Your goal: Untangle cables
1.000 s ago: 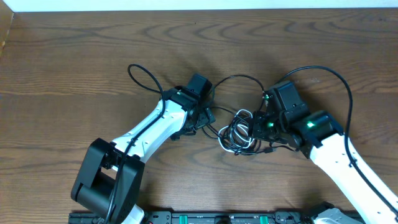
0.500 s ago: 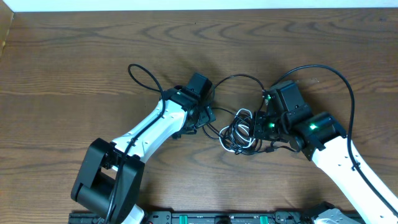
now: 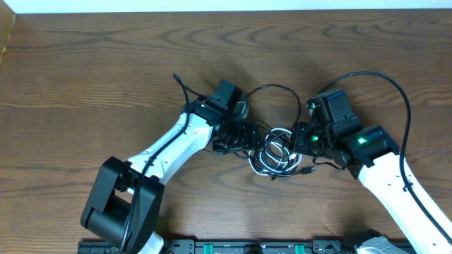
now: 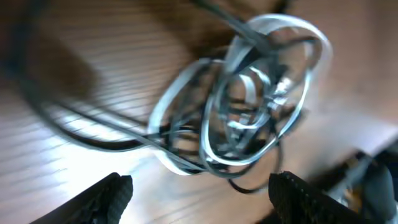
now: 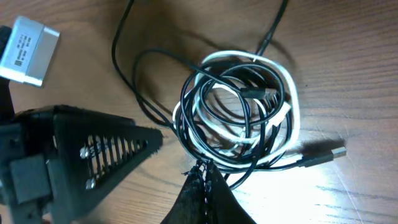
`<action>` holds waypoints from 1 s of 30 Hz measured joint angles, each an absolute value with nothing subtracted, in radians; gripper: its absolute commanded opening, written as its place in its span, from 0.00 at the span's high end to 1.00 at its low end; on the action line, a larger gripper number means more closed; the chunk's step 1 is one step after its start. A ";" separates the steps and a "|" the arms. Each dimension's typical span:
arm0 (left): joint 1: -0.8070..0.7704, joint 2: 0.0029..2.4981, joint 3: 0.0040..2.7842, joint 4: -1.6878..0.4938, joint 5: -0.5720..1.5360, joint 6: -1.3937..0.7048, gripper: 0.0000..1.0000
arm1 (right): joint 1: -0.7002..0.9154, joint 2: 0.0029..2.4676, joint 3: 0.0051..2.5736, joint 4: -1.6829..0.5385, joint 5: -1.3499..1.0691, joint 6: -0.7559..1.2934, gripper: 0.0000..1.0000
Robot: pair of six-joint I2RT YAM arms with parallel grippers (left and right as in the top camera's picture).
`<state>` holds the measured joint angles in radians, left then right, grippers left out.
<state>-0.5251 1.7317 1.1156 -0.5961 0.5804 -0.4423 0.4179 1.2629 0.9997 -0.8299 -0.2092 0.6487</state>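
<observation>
Starting overhead: where do the cables [image 3: 277, 152] lie?

On the wooden table [image 3: 85, 56], bunched in a roundish coil between the two grippers, black strands wound with one white. One black strand arcs off toward the far side and back. A plug [image 3: 307, 171] sticks out toward the right arm.

And the arms?

Both white arms reach in from the near edge. The left gripper [image 3: 253, 135] sits at the coil's left and the right gripper [image 3: 294, 141] at its right (small green lights glow on that arm).

Left wrist view?

Blurred. The coil sits just ahead of the fingers [image 4: 115, 193], which stand spread with nothing between them.

Right wrist?

Sharper. The coil is nearly round, with no clear long axis. The plug [image 5: 326, 152] points right, its lead lying left to right. The right fingers [image 5: 205, 183] are pinched together on black strands at the coil's near edge. A left finger [image 5: 106, 152] lies just left of the coil.

Any writing?

A pale block [image 5: 28, 42] at the upper left carries print, too small to read.
</observation>
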 measured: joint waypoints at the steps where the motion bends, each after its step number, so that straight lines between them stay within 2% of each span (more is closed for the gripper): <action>1: -0.525 1.732 1.116 -0.589 0.601 -0.427 0.23 | 0.418 1.263 1.000 -0.830 -0.209 0.649 0.99; 8: -0.584 1.732 1.116 -0.544 0.627 -0.396 0.23 | 0.418 1.263 1.000 -0.827 -0.209 0.646 0.99; 14: -0.692 1.732 1.115 -0.542 0.444 -0.490 0.23 | 0.418 1.263 1.000 -0.831 -0.209 0.646 0.99; 22: -0.750 1.732 1.072 -0.542 0.187 -0.656 0.23 | 0.418 1.263 1.000 -0.845 -0.209 0.646 0.98; 28: -0.750 1.732 1.053 -0.537 0.069 -0.742 0.23 | 0.416 1.263 1.000 -0.905 -0.160 0.664 0.81; 30: -0.750 1.732 1.053 -0.522 0.053 -0.757 0.23 | 0.408 1.263 1.000 -0.937 -0.122 0.696 0.78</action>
<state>-0.7498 1.7321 1.0527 -0.5224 0.0528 -0.7567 0.4080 1.2629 0.9997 -0.9367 -0.1219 0.6956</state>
